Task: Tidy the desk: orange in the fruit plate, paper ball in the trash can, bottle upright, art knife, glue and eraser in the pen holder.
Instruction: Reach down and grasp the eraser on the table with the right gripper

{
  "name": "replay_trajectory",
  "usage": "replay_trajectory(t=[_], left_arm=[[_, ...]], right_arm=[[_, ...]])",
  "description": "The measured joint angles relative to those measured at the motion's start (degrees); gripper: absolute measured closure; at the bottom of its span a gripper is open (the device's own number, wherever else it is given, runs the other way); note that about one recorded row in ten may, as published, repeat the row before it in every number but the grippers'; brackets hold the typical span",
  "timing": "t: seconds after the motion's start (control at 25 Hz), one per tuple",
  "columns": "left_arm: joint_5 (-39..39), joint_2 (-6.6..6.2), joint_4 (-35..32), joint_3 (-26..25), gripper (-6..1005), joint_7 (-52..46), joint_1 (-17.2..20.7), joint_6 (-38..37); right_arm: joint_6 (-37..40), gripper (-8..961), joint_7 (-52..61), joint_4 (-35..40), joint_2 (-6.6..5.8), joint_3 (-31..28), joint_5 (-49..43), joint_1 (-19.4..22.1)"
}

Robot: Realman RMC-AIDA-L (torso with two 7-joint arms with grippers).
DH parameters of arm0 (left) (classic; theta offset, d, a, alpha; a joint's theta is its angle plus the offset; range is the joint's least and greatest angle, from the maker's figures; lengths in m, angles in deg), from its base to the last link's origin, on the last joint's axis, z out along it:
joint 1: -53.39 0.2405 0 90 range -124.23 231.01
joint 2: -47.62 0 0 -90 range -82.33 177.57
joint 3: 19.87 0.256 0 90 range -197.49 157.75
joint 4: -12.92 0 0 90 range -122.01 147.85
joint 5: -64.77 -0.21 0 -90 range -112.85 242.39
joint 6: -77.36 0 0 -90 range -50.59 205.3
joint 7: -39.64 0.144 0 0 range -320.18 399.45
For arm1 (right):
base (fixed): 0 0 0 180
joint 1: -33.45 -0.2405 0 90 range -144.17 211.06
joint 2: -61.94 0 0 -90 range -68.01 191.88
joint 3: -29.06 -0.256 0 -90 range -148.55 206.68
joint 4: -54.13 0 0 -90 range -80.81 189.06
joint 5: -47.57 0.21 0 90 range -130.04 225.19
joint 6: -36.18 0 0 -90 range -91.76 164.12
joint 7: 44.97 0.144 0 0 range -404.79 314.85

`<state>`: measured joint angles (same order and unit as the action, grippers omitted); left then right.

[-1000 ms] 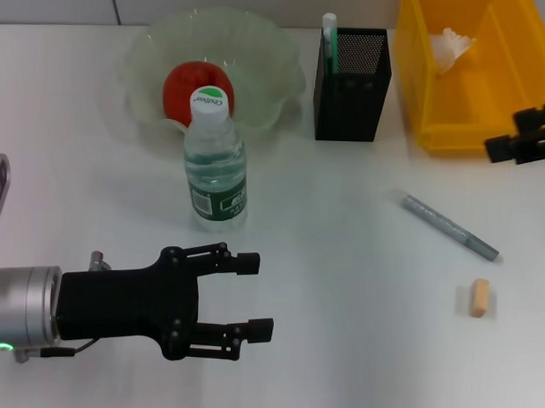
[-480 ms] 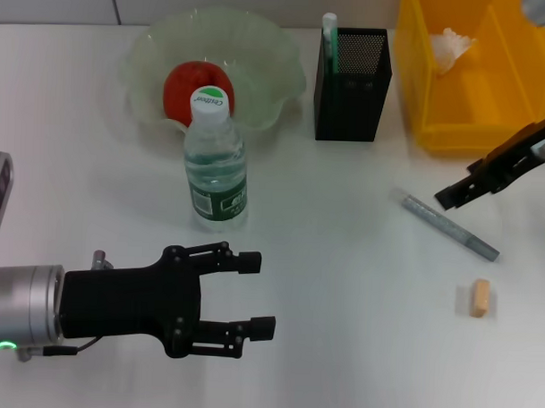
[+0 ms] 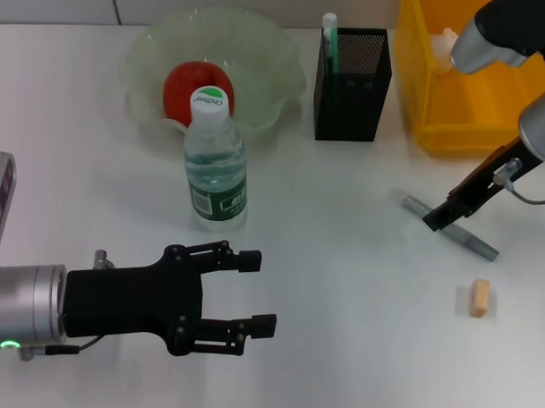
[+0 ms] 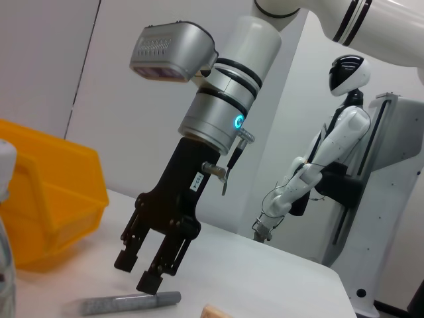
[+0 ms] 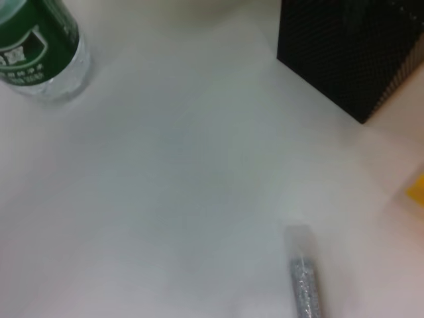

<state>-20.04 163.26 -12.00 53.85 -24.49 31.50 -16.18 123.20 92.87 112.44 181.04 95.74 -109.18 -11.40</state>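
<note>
Right claw (image 4: pixel 141 270), jaws apart, hangs just above art knife (image 3: pixel 451 228); left claw (image 3: pixel 256 293) parked, spread.

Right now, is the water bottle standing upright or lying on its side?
Upright. The bottle stands on its base in front of the fruit plate, its white cap facing up toward the head camera.

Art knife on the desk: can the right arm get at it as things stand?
Probably yes. The right gripper hangs just above the art knife with jaws open, and nothing lies between them; the eraser sits apart.
</note>
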Motion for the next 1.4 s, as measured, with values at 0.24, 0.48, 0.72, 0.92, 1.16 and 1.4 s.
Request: replay_trajectory(t=[0.24,0.48,0.72,0.92,1.16,1.4], left_arm=[[0.0,0.02,0.2,0.0,155,0.1,0.3,0.4],[0.0,0.02,0.2,-0.1,155,0.1,0.6,0.4],[0.0,0.02,0.2,-0.1,155,0.0,0.2,0.6],[0.0,0.02,0.1,-0.1,155,-0.1,-0.3,0.7],[0.0,0.09,0.3,0.0,155,-0.1,-0.7,0.7],[0.0,0.11,0.3,0.0,155,-0.1,-0.5,0.7]], right_arm=[[2.3,411,0.0,1.3,0.04,0.5,0.2,-0.2],[13.2,486,0.1,9.7,0.18,1.7,0.2,2.7],[15.5,481,0.2,12.0,0.27,6.4,0.2,5.9],[15.7,482,0.5,12.0,0.33,7.2,0.2,7.5],[15.2,481,0.7,12.1,0.33,8.4,0.1,7.8],[15.0,468,1.4,13.4,0.34,8.8,-0.1,7.8]])
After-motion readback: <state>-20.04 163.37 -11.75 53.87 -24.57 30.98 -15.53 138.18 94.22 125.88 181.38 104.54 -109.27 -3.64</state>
